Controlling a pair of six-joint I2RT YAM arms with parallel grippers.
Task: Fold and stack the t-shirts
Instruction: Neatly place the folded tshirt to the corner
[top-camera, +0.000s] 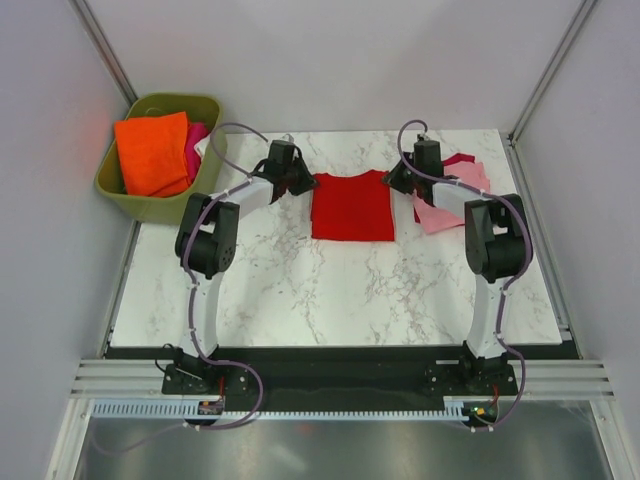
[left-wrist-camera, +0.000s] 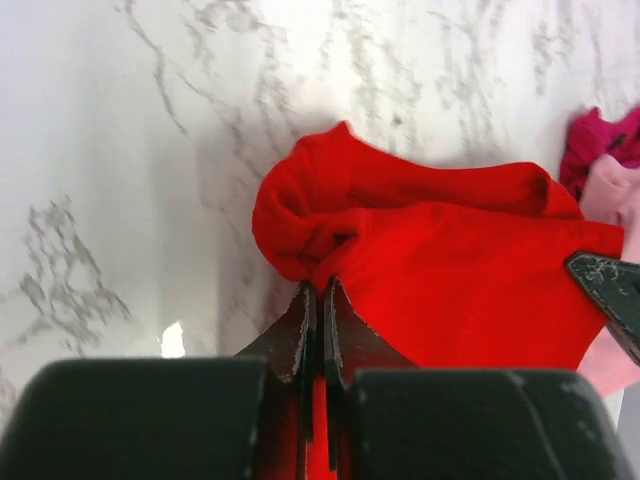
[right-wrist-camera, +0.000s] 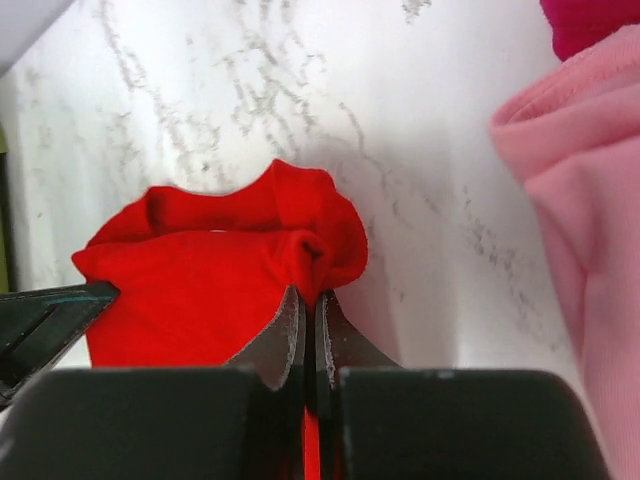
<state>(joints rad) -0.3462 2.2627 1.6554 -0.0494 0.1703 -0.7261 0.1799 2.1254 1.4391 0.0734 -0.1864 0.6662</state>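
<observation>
**Both top corners pinched for the move**

The red t-shirt (top-camera: 351, 205) lay flat on the table (top-camera: 300, 290), the pink t-shirt (top-camera: 441, 213) beside it. My left gripper (left-wrist-camera: 320, 292) and right gripper (right-wrist-camera: 308, 298) each clamped a bunched top corner of the folded shirt, likely so both could move it together.

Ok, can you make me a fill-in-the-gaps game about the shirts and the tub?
1. The left fingers and right fingers are both shut on the ___ t-shirt.
2. The pink t-shirt lies on the robot's ___ side.
3. The green tub holds an ___ cloth.
Missing words: red, right, orange.
</observation>
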